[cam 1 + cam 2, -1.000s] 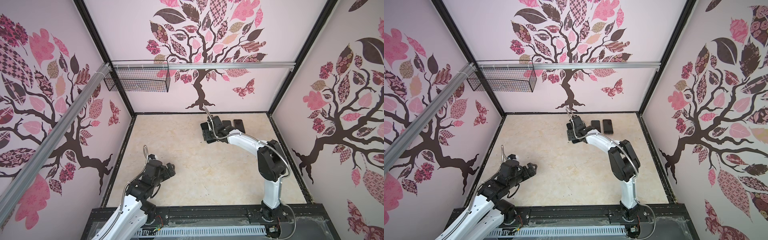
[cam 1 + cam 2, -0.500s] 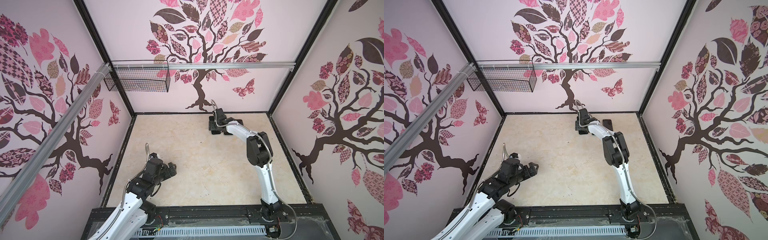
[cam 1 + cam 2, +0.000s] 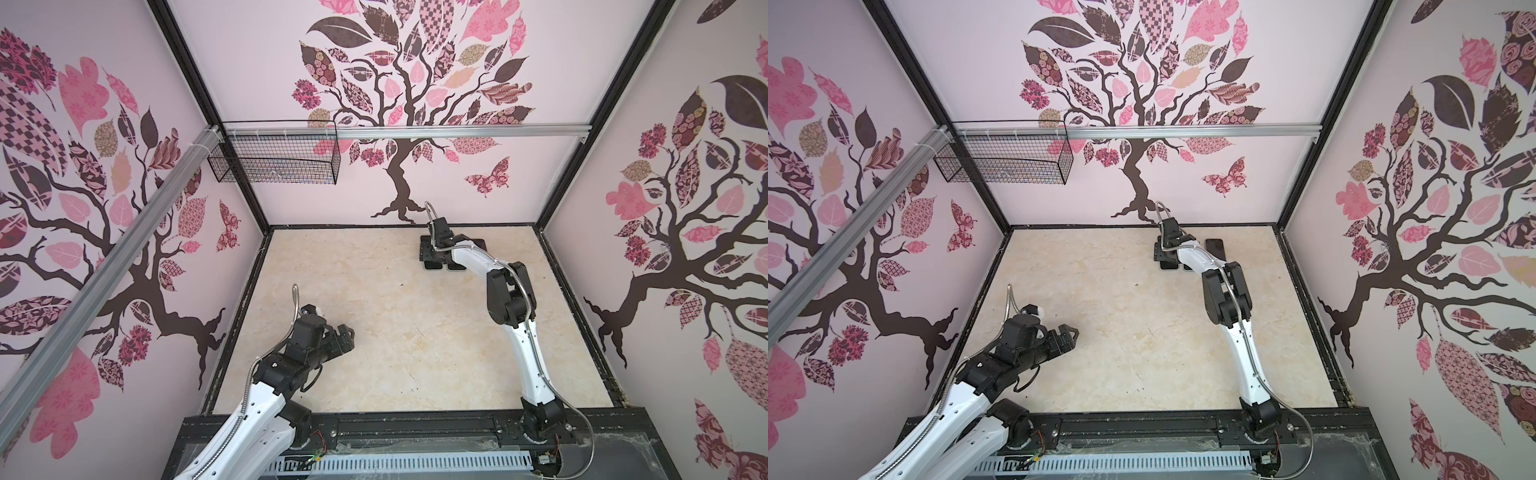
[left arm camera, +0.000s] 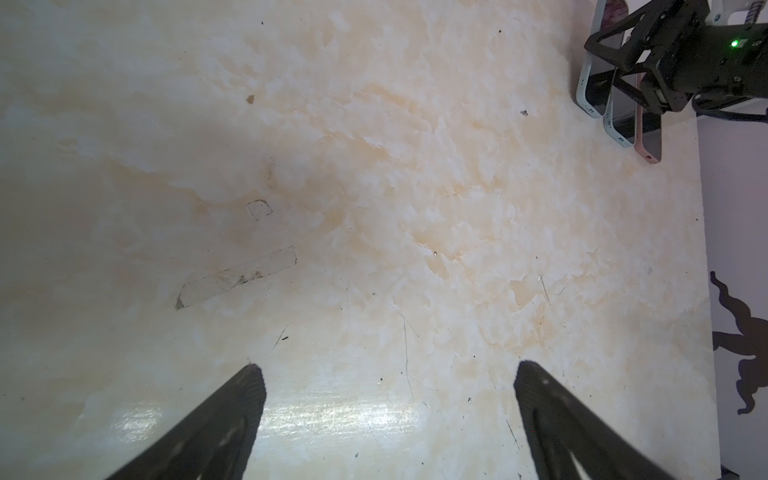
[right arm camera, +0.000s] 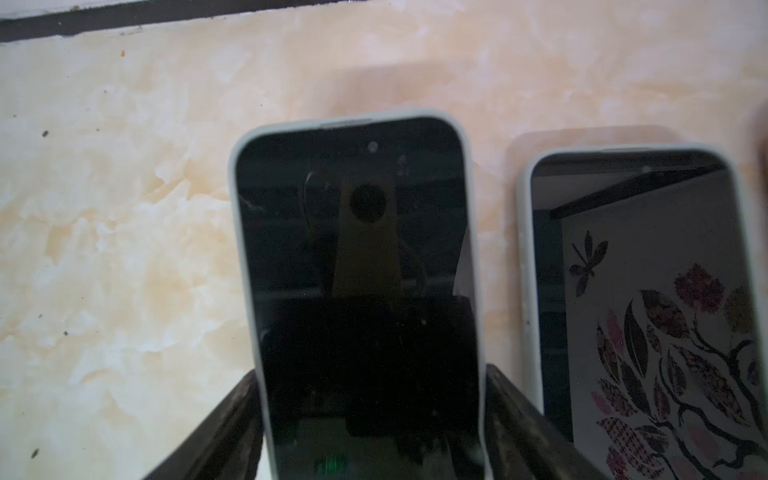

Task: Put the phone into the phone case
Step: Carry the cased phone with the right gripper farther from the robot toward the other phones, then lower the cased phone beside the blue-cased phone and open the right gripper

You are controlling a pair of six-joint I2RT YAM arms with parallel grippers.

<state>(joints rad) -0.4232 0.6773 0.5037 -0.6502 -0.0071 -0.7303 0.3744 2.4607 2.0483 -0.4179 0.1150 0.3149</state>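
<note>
**Left pincer** (image 4: 386, 370): jaws at full spread, nothing between them, hanging over bare desk (image 4: 374, 187).

**Right pincer** (image 5: 372, 374): jaws set wide, one finger against each long side of the phone (image 5: 357, 232).

**Phone:** dark screen up, pale phone case (image 5: 232, 195) round its rim, projecting ahead of the fingertips. Whether it is lifted off the desk cannot be told.

**Second phone** (image 5: 631, 270): just outside one finger, parallel, pale-rimmed, a gap between it and the first.

**Pink-edged phone** (image 4: 648, 137): beyond the second, farthest from the right pincer.
</note>
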